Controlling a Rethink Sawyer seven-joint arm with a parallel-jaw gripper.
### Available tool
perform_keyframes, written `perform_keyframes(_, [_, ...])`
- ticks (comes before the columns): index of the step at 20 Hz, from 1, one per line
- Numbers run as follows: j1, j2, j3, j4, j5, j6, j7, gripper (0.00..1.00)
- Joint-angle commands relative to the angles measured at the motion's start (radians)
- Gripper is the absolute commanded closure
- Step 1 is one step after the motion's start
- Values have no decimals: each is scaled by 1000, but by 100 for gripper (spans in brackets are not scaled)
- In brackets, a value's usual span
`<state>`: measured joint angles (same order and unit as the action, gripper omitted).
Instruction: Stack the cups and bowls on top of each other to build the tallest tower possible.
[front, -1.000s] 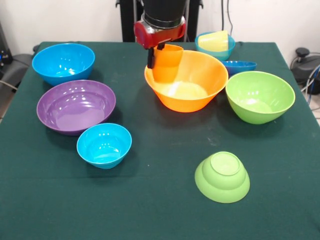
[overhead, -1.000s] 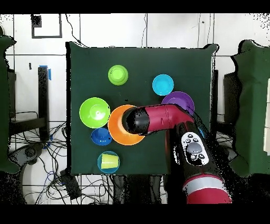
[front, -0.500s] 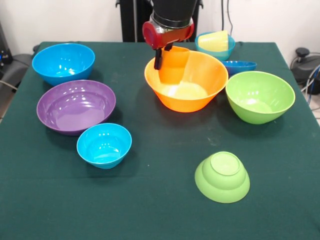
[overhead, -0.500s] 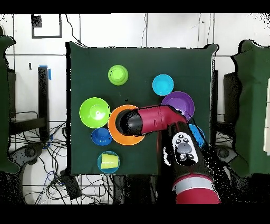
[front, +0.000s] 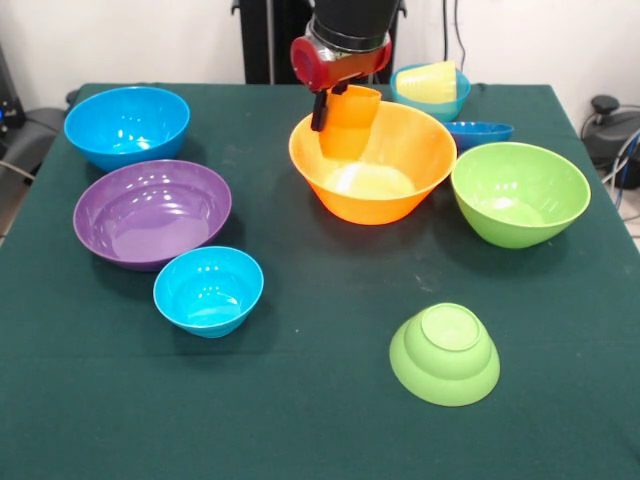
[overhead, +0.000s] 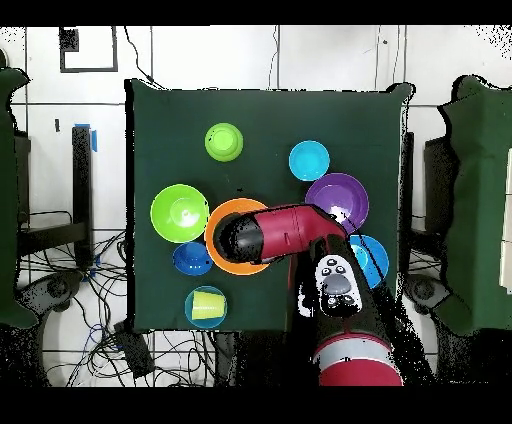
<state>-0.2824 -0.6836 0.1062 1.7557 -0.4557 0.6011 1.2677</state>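
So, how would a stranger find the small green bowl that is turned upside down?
Start at the large orange bowl under the robot's arm, then move toward the camera-side table edge in the front view. The small lime green bowl sits alone there, the only bowl lying rim down.

The near half of the counter (front: 300, 420) is mostly bare; only the upturned green bowl (front: 444, 353) and the small light blue bowl (front: 208, 290) stand there, well apart. A wide lane runs between the purple bowl (front: 151, 212) and the orange bowl (front: 372, 160). The far right is crowded: the big green bowl (front: 520, 192), dark blue bowl (front: 478, 132) and yellow cup (front: 428, 82) sit close together.
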Motion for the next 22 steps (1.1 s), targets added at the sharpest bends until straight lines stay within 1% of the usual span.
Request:
perform_keyframes(1, [20,94,19,27,61,14,206,100])
perform_keyframes(3, [10,103,32,40,95,32,197,100])
perform_keyframes(7, [9,108,36,48,118,29,185,100])
perform_keyframes(10, [-15,123,58,61,174,71,157,100])
perform_keyframes(18, [-38,152,73,45,214,113,103,100])
perform_keyframes(22, [-63,174,98,41,238,132,73,100])
